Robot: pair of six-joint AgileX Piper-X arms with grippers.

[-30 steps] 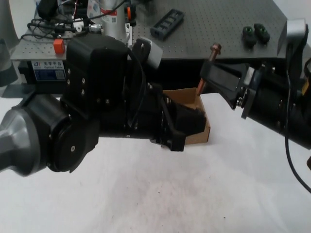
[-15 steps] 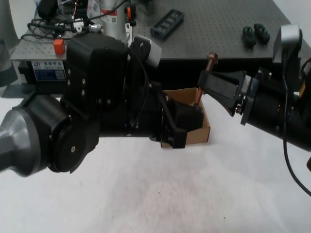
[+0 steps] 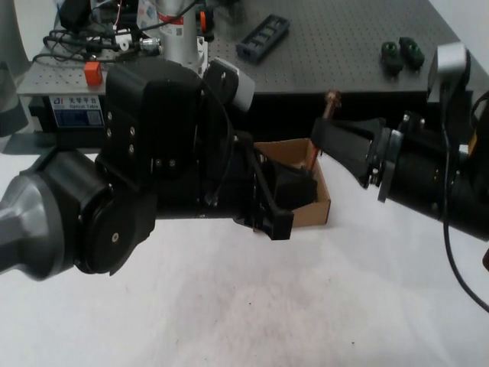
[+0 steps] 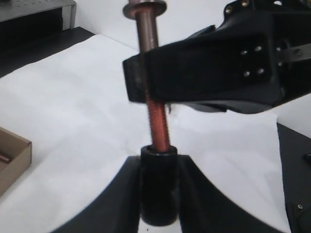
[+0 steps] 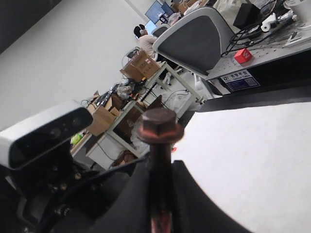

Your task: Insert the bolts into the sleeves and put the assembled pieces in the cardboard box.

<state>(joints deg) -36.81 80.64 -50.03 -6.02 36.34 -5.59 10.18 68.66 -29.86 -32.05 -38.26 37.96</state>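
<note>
Left claw (image 4: 159,196) is closed on a black sleeve (image 4: 158,187), upright, one finger on each side, bore facing up. Right claw (image 5: 158,194) is clamped on a copper-coloured bolt (image 4: 156,116) at mid shank, with the hex head above the fingers and the threaded end pointing down. In the left wrist view the bolt tip sits in the mouth of the sleeve, and most of the thread is outside. So the step is insertion, barely started.

In the high view both claws meet at the cardboard box (image 3: 319,208), which sits open on the white counter (image 3: 306,306). The left arm blocks most of the box.

Risks:
- If the bolt goes in tilted, the thread could bind on the sleeve rim and jam.
- Pushing against a jam could slide the shank up through the right claw's fingers, or force the sleeve down out of the left claw.
- If the right claw lets go too early, the shallow-seated bolt could tip out and land on the counter, not in the box.
</note>
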